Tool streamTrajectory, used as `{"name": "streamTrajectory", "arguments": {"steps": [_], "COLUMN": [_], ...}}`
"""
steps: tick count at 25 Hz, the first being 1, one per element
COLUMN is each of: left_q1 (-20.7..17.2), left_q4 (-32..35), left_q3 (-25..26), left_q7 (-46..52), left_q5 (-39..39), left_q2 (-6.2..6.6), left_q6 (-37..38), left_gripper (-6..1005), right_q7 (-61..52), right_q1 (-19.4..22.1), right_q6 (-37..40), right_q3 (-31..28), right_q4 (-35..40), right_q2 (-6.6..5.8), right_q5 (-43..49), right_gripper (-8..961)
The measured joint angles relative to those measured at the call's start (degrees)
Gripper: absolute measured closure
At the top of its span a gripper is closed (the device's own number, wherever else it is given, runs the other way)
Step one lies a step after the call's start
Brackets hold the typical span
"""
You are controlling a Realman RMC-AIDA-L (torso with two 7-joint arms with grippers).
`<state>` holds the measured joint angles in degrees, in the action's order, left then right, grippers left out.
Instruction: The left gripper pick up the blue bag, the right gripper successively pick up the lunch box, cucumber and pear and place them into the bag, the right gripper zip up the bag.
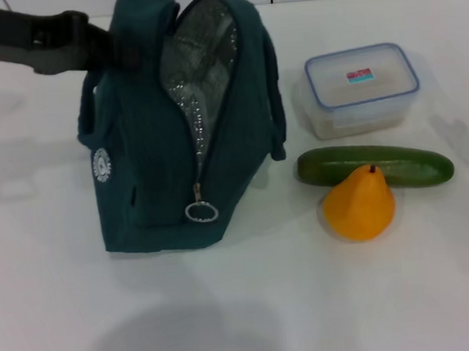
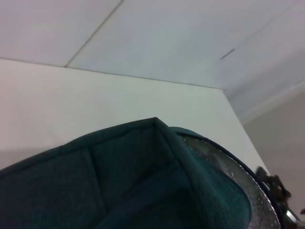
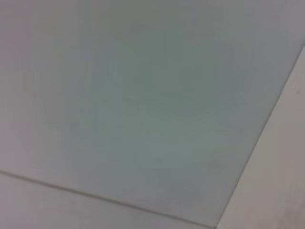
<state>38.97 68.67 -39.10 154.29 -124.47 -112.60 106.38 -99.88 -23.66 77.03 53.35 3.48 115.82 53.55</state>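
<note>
Currently left gripper (image 1: 116,46) at blue bag (image 1: 146,150) top, grip state unclear; bag unzipped, nothing packed; next, right gripper, barely in view, takes lunch box (image 1: 361,87)

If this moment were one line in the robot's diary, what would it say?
left gripper: at bag top | bag: unzipped, upright | lunch box, cucumber, pear: on table | right gripper: barely in view
</note>
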Motion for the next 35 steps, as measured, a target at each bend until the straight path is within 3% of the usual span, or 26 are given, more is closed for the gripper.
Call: {"name": "streamTrajectory", "arguments": {"steps": [13, 22, 35], "left_q1": [1.92, 2.51, 2.7], "left_q4": [-0.23, -1.45, -1.43], "left_q3": [-0.1, -0.11, -0.1], "left_q7": [-1.18, -2.22, -2.86], "left_q5": [-0.39, -0.61, -0.37], "left_q2": [-0.25, -0.01, -0.02], "left_q6": [-0.92, -1.89, -1.99], "left_gripper": [958, 958, 958], "right_q7": [-1.26, -2.1, -2.14], "right_q1": [-12.82, -16.59, -20.53], "right_q6": [-15.78, -21.76, -22.88], "right_q3": [0.29, 0.49, 0.79], "right_q4": [-4.08, -5.61, -7.46], "right_q2": [0.37, 0.36, 0.36], "right_q5": [-2.96, -2.72, -1.94], "right_gripper": [83, 84, 83]}}
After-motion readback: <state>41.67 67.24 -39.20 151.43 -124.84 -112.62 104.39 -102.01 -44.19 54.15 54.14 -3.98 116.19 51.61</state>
